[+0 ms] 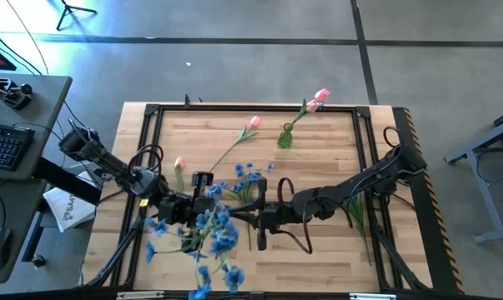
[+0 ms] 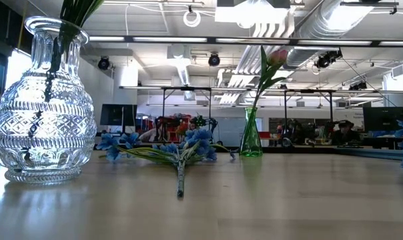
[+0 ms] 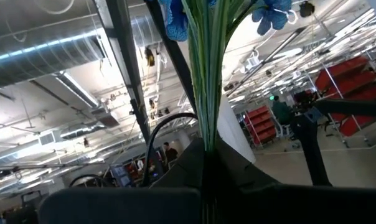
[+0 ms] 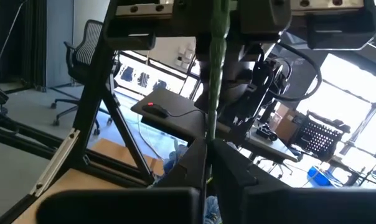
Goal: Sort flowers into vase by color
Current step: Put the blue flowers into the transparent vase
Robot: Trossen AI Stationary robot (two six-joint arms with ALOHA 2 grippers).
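A blue flower with a bunch of thin green stems [image 3: 206,93] is held above the table's near middle between my two grippers. My left gripper [image 1: 211,212] is shut on it, reaching in from the left. My right gripper [image 1: 237,218] is shut on its stem [image 4: 216,74], reaching in from the right. Blue blossoms [image 1: 211,242] spread below them toward the near edge. Another blue flower [image 2: 181,150] lies flat on the table. A clear glass vase [image 2: 45,100] holds green stems. A green vase [image 1: 285,138] holds pink tulips [image 1: 320,98]. My left gripper pinches the bunch of green stems [image 3: 206,140] between its two fingers. The blue blossoms [image 3: 175,18] stand beyond the fingertips. The flower is lifted clear of the table. My right gripper pinches a green stem [image 4: 210,127] between its two fingers, coming in about level from the table's right side. Beyond the fingers the stem runs on to the other arm's dark gripper [image 4: 175,18].
One pink tulip lies on the far half of the table. Loose green stems [image 1: 356,208] lie at the right. A black frame [image 1: 251,108] rims the tabletop. A desk with a keyboard [image 1: 6,142] stands to the left.
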